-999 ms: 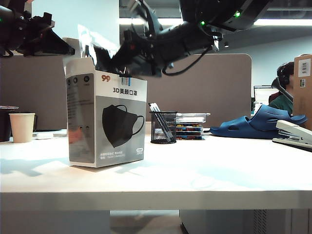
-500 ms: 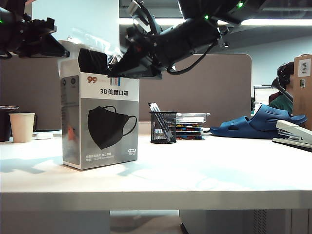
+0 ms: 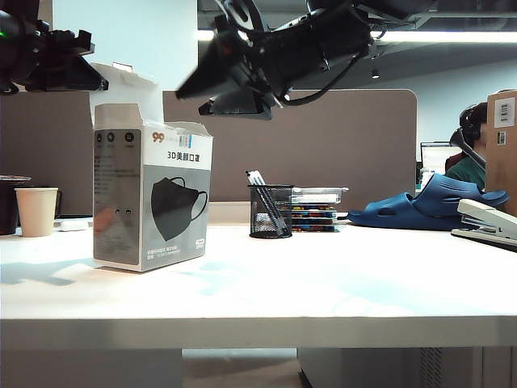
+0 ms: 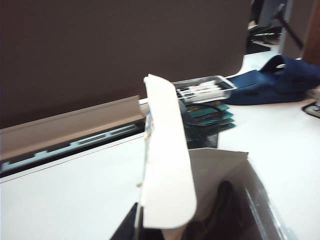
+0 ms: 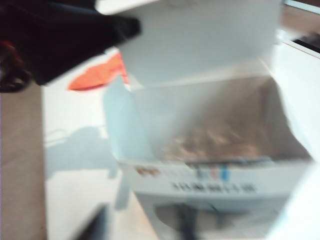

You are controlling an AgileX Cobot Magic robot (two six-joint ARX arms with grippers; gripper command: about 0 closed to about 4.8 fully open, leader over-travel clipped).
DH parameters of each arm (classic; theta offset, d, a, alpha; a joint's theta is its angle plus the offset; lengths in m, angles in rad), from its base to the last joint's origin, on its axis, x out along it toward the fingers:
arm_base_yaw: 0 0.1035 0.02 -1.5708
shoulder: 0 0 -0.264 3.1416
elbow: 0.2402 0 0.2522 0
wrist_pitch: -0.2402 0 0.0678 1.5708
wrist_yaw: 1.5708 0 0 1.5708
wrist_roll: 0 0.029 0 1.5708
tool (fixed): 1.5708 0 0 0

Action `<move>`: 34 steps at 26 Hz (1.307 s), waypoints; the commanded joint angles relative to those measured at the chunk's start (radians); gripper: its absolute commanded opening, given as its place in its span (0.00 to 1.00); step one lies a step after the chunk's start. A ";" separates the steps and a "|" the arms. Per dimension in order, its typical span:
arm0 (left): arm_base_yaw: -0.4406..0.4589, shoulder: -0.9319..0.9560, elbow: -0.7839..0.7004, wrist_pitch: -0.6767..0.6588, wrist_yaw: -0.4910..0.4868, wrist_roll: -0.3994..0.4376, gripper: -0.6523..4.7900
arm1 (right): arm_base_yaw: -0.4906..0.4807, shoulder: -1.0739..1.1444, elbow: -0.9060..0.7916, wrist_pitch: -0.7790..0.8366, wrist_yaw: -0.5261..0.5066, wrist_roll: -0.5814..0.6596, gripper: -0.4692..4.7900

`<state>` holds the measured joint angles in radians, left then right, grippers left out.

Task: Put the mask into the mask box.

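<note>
Since the earlier frames the mask box [image 3: 152, 198] has slid toward nine o'clock on the table [image 3: 323, 283] and turned a little, and the right pincer [image 3: 192, 85] has been left clear of its mouth, now hanging just above it at about one o'clock. Its jaws read as parted and empty, though blur leaves that unsure. The left pincer [image 3: 89, 81] sits at ten o'clock of the box, closed beside the raised white flap [image 4: 167, 160]; whether it pinches the flap I cannot tell. The mask [image 4: 220, 210] shows as a dark shape low inside the open carton, so the insertion step looks finished. What seems left is to let the flap go and draw both arms back without tipping the box.
</note>
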<state>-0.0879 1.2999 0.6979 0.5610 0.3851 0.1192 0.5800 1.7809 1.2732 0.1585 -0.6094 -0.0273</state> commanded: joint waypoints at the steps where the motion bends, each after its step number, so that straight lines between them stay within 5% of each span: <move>1: 0.002 -0.003 0.005 0.017 -0.100 0.004 0.11 | -0.003 -0.004 0.002 -0.008 0.061 0.000 0.06; 6: 0.003 -0.003 0.005 0.014 -0.244 0.004 0.11 | -0.009 -0.025 0.002 -0.005 0.172 0.000 0.08; 11: 0.002 -0.003 0.005 0.005 -0.238 0.003 0.13 | -0.021 -0.071 0.002 -0.005 0.254 -0.003 0.08; 13: 0.002 -0.003 0.005 0.000 -0.188 0.004 0.42 | -0.046 -0.115 0.002 -0.006 0.302 -0.005 0.08; 20: 0.002 -0.003 0.005 0.002 -0.152 0.003 0.77 | -0.104 -0.208 0.002 -0.006 0.408 -0.007 0.08; 34: 0.003 -0.281 0.005 -0.132 -0.168 0.004 0.76 | -0.256 -0.409 0.002 -0.231 0.581 -0.027 0.08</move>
<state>-0.0875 1.0588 0.6991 0.4820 0.2226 0.1192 0.3408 1.3998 1.2709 -0.0444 -0.0460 -0.0513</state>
